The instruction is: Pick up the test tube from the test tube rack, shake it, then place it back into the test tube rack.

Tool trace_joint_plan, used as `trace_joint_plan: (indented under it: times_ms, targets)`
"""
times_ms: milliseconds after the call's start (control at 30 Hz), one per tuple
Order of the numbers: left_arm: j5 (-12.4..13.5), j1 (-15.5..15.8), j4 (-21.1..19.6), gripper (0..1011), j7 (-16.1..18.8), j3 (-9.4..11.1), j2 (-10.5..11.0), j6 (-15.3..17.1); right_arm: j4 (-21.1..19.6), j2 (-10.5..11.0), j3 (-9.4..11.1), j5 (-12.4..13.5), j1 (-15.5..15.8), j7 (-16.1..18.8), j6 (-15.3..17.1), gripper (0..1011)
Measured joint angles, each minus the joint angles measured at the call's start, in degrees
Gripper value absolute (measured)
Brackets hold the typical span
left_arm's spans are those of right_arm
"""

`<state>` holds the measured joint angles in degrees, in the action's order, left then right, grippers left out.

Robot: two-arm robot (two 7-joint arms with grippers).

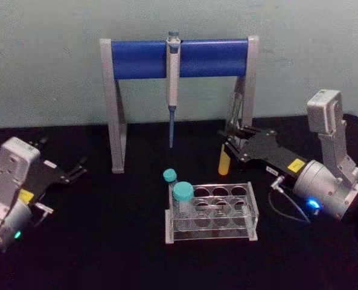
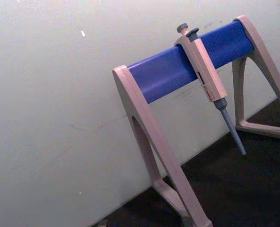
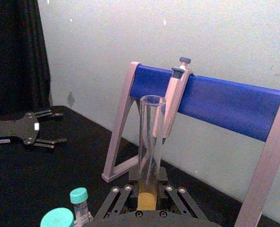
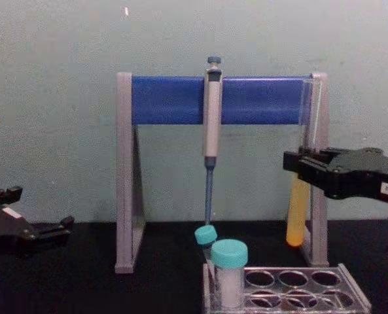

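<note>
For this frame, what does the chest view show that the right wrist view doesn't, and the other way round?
Chest view, not right wrist: the test tube rack with its round holes, and the pipette down to its blue tip. Right wrist, not chest: the dark curtain beside the wall. Both: the test tube, yellow liquid at its bottom, upright in the shut right end effector and out of the rack; the pipette stand; two teal-capped tubes; the open left end effector off to the left.
</note>
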<state>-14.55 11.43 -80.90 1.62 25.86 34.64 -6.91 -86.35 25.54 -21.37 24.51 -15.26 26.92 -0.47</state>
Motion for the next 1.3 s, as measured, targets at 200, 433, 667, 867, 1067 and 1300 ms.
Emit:
trace_joint_plan:
  times_ms: [200,433,667,867,1067,1300]
  targets:
    - [0.0,0.0,0.0,1010,0.0,0.0,0.0,0.0,0.0,0.0,0.1,0.0,0.0,0.2,0.1,229]
    - [0.0,0.0,0.0,1010,0.0,0.0,0.0,0.0,0.0,0.0,0.2,0.0,-0.1,0.3,0.1,229]
    - [0.0,0.0,0.0,1010,0.0,0.0,0.0,0.0,0.0,0.0,0.2,0.2,-0.2,0.4,0.2,229]
    - [0.0,0.0,0.0,1010,0.0,0.0,0.0,0.0,-0.1,0.0,0.1,0.2,-0.2,0.4,0.3,229]
    - [0.0,0.0,0.0,1010,0.0,0.0,0.0,0.0,-0.4,0.1,0.2,0.4,-0.1,0.4,0.4,229]
    - [0.0,0.0,0.0,1009,0.0,0.0,0.0,0.0,-1.0,0.5,0.2,0.9,0.3,0.9,0.3,229]
